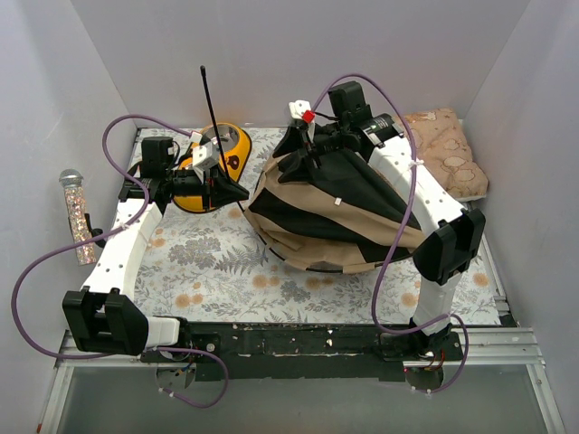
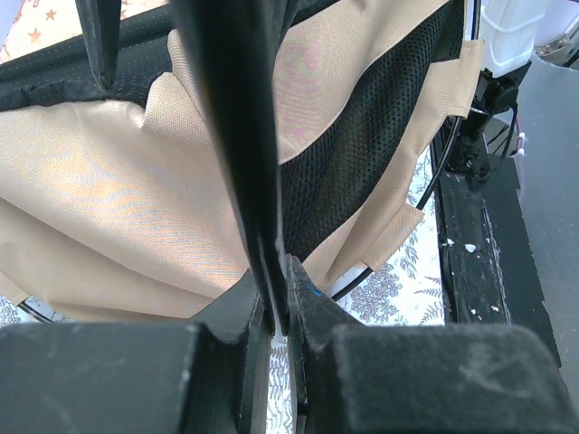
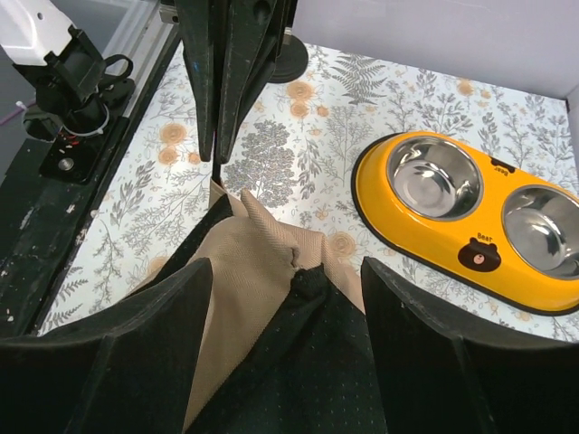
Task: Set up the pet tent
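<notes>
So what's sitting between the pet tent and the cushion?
The right arm crosses between the pet tent and the patterned cushion, as the top external view shows.

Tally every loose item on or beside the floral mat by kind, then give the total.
Pet tent: 1
Yellow double bowl: 1
Patterned cushion: 1
Glitter stick: 1
Total: 4
</notes>
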You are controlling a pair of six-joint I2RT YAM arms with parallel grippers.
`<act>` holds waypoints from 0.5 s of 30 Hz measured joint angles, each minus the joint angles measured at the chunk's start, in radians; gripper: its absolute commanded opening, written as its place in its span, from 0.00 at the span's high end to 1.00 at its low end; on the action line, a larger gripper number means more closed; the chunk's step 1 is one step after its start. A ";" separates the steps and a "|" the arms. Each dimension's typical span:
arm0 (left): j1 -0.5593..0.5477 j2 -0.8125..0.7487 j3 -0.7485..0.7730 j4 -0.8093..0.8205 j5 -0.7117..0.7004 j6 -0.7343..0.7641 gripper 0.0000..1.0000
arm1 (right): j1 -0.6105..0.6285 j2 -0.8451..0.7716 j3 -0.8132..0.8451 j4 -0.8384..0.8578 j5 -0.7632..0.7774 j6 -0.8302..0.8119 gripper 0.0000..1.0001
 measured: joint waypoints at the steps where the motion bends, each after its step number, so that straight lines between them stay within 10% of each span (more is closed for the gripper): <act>1: 0.000 0.001 0.001 -0.003 0.000 0.003 0.98 | 0.002 0.003 0.002 -0.006 -0.001 -0.003 0.30; 8: 0.000 0.001 0.003 -0.017 0.000 0.011 0.98 | 0.010 0.042 0.024 -0.023 -0.004 -0.007 0.58; 11: 0.000 0.001 0.003 -0.023 -0.001 0.011 0.96 | 0.010 0.051 0.025 -0.026 -0.003 -0.001 0.86; 15: 0.000 0.001 0.003 -0.025 -0.011 0.011 0.57 | 0.008 0.051 0.032 -0.028 0.003 0.032 0.99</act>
